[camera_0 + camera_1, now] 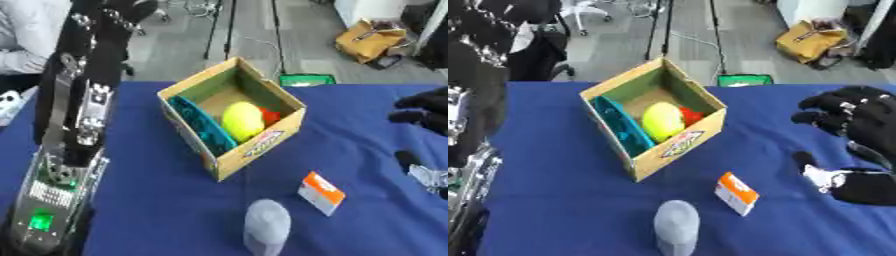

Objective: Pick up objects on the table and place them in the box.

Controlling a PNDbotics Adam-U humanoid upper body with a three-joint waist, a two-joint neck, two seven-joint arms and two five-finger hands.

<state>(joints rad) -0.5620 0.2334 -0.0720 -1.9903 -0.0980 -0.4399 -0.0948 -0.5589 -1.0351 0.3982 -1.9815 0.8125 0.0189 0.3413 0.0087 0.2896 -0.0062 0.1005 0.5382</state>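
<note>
The open brown cardboard box (654, 127) at the bench's (553, 200) middle holds a yellow ball (662, 120); the right robot hand (859, 117) hovers released, fingers relaxed, presumably readying for the near orange-and-white carton (737, 192); the left robot hand (118, 12) is raised far left, its grip unclear.

Box label: the cardboard box (677, 145) at the frame's centre carries a printed mark in red and blue on its near side; the letters cannot be read.
Carton print: the small orange-and-white carton (736, 193), lower centre of the frame, shows no readable text.
Other surfaces: no legible words, numbers or signs anywhere.
</note>
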